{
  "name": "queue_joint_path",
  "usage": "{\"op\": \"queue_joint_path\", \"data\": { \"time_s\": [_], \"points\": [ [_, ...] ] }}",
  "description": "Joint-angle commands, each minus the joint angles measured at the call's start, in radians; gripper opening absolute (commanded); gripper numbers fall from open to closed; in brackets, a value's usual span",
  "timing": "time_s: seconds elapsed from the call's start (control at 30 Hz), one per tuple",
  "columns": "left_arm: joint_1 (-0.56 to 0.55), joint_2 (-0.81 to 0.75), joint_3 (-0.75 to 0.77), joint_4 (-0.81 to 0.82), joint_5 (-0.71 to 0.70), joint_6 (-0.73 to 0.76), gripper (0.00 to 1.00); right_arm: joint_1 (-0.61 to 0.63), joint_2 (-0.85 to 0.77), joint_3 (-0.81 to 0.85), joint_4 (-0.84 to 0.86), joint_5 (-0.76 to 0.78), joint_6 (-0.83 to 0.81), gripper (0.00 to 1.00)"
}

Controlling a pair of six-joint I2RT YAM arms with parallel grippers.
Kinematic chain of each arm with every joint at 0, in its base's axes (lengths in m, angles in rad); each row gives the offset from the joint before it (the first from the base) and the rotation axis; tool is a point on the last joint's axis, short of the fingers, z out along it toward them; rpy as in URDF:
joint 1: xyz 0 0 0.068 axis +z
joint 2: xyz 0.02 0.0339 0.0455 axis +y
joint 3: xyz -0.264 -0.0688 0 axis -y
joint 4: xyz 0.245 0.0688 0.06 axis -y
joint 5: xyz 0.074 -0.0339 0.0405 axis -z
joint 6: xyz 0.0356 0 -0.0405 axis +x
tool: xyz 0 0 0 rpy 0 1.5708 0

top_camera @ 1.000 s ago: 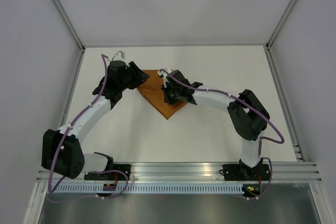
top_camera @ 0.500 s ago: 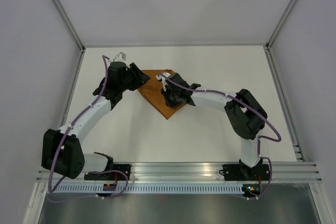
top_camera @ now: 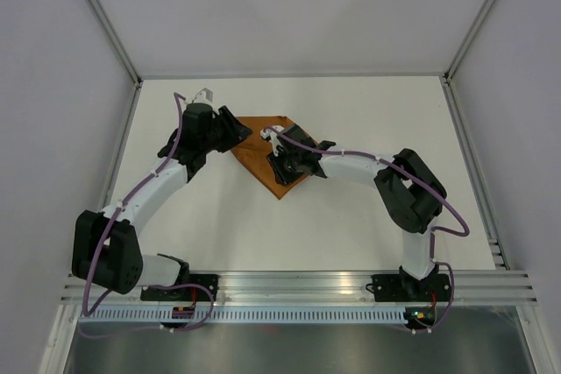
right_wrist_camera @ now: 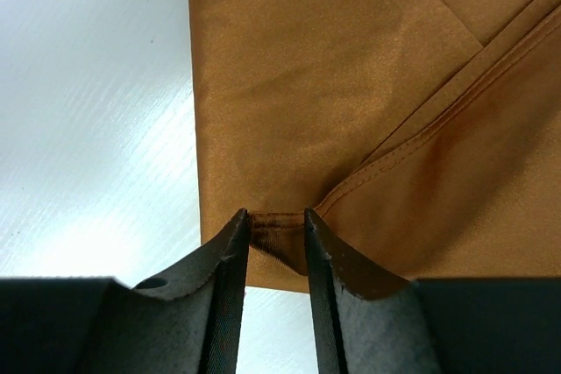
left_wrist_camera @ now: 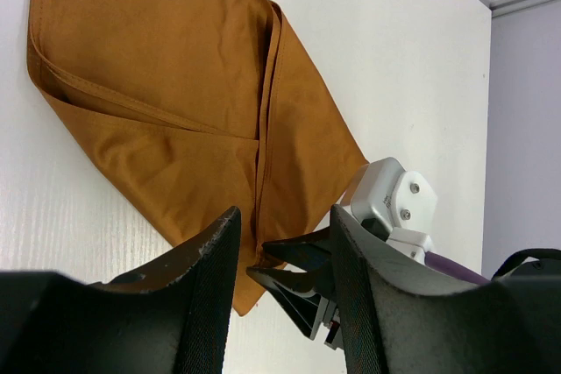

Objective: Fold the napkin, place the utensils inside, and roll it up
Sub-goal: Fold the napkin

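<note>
Folding step, we judge: napkin lies folded on table, far middle, between arms. Right gripper narrowly parted astride folded corner; left gripper part open, empty. Next we need utensils, none in sight.

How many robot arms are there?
2. The left arm reaches the left edge of the napkin; the right arm reaches over its right side. None seem hidden.

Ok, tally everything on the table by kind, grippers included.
Rust-orange folded cloth napkin: 1
Black two-finger grippers: 2 (left gripper, right gripper)
Dark slender utensils: 0 in view
Total: 3
</note>
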Motion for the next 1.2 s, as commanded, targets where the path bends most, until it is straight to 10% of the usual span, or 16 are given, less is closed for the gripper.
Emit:
{"op": "queue_joint_path", "data": {
  "time_s": [0.0, 0.6, 1.17],
  "points": [
    [0.005, 0.015, -0.004, 0.036, 0.023, 0.010, 0.51, 0.006, -0.042, -0.006, -0.017, -0.026, 0.000, 0.38],
    [0.004, 0.053, 0.009, 0.057, 0.078, 0.031, 0.52, -0.016, -0.163, -0.011, -0.054, -0.035, -0.010, 0.42],
    [-0.269, 0.297, 0.172, 0.070, 0.047, 0.296, 0.51, -0.473, -0.174, 0.012, -0.092, -0.156, -0.055, 0.38]
  ]
}}
